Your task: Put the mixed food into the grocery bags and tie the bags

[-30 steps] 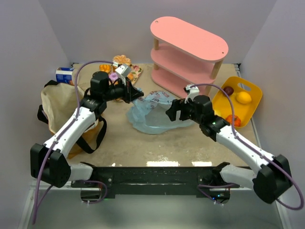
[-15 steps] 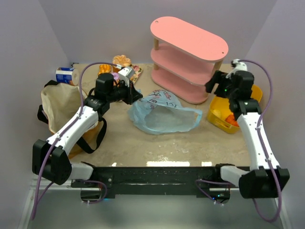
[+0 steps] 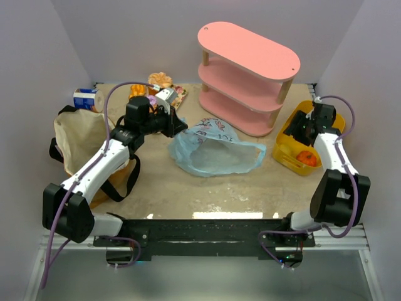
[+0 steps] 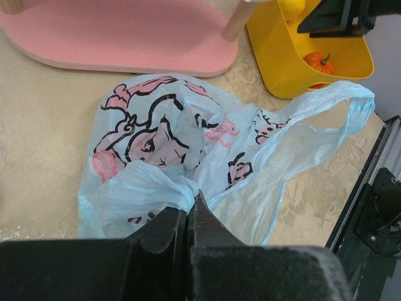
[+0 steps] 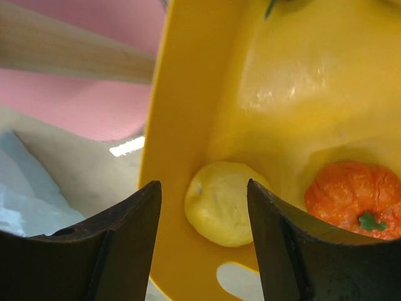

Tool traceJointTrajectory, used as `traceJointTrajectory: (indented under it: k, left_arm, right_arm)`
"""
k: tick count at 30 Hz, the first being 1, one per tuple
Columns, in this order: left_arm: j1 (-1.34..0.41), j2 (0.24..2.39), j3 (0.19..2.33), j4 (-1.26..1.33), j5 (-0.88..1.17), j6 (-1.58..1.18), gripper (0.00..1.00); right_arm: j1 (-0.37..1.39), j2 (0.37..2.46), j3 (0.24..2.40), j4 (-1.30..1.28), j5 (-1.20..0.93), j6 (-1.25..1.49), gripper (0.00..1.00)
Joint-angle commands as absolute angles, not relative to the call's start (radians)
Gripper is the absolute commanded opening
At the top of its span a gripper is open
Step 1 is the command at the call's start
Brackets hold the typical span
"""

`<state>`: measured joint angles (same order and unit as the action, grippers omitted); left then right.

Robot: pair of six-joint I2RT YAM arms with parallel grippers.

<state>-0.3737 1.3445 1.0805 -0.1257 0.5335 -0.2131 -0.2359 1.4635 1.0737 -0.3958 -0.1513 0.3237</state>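
The light-blue plastic bag (image 3: 216, 150) with pink prints lies on the table's middle, its mouth slack; it also shows in the left wrist view (image 4: 188, 135). My left gripper (image 3: 180, 127) is shut on a bunched edge of the bag (image 4: 169, 188) at its left end. My right gripper (image 3: 306, 125) is open, reaching down into the yellow basket (image 3: 285, 153). In the right wrist view its jaws (image 5: 202, 184) stand either side of a small yellow fruit (image 5: 222, 200), apart from it. An orange fruit (image 5: 351, 197) lies just right of it. The tan tote (image 3: 78, 135) sits far left.
A pink three-tier shelf (image 3: 247, 63) stands at the back, close to the basket's left wall (image 5: 188, 94). A blue-and-white can (image 3: 84, 98) and pastries (image 3: 160, 81) sit at the back left. The tote's black straps (image 3: 128, 179) trail on the table.
My right arm has swung from the bag's right side over to the yellow basket and lowered into it, jaws open. My left gripper has stayed shut on the bag.
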Motion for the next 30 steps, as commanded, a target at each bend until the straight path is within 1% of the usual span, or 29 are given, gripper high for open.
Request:
traceJointTrajectory:
  k: [1,4,6,11,16,22,25,29,30]
  left_arm:
    - [-0.376,1.319,1.101,-0.110,0.540,-0.196,0.00]
    - [-0.376,1.321,1.101,-0.106,0.548,-0.201,0.00]
    - [-0.376,1.319,1.101,-0.106,0.549,-0.201,0.00]
    - [-0.376,1.318,1.103,-0.112,0.538,-0.198,0.00]
    - [-0.376,1.316,1.104,-0.114,0.532,-0.193,0.00]
    - [-0.376,1.316,1.103,-0.115,0.529,-0.192,0.00]
    - [-0.376,1.316,1.103,-0.112,0.540,-0.199,0.00]
    - [-0.376,1.316,1.100,-0.106,0.557,-0.206,0.00]
    - [-0.376,1.318,1.100,-0.106,0.555,-0.206,0.00]
  right_arm:
    - [-0.238,1.440,1.029,-0.364,-0.124,0.313,0.61]
    - [-0.238,1.437,1.006,-0.371,-0.075,0.295,0.71]
    - [-0.238,1.434,0.988,-0.379,-0.037,0.290,0.74]
    - [-0.238,1.460,0.950,-0.362,-0.069,0.311,0.76]
    - [-0.238,1.509,0.957,-0.365,-0.156,0.350,0.77]
    - [-0.238,1.532,0.940,-0.345,-0.199,0.397,0.79]
    - [-0.238,1.551,0.942,-0.339,-0.164,0.408,0.81]
    - [-0.238,1.572,0.925,-0.321,-0.121,0.423,0.81]
    - [-0.238,1.577,0.919,-0.313,-0.118,0.431,0.80]
